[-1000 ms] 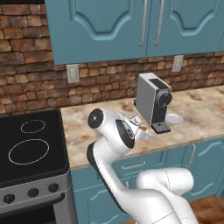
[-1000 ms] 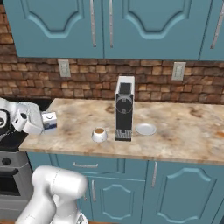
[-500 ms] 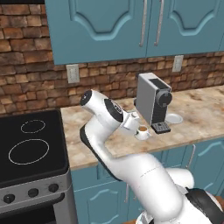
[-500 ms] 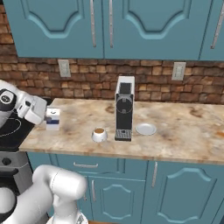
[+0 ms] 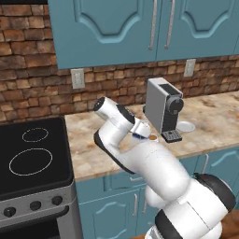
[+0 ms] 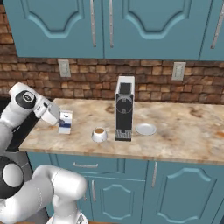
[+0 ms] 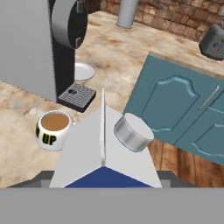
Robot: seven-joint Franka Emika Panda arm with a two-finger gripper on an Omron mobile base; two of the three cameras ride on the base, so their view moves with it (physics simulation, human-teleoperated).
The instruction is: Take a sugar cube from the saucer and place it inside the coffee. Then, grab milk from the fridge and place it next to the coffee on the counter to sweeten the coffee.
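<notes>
Milk (image 6: 65,121) stood upright on the counter (image 6: 183,131), left of the coffee (image 6: 99,134) and a little apart from it. The gripper (image 6: 59,117) was right at the carton's upper part, its fingers on either side of the gabled top; in the hand view the carton's white roof and steel cap (image 7: 132,131) sat just between them, though I could not tell whether the pads were pressing or had let go. Beyond the carton the cup, lettered "UP", held brown liquid beside the grey-and-black coffee machine (image 6: 124,108), and the white saucer (image 6: 145,129) lay on the machine's far side.
</notes>
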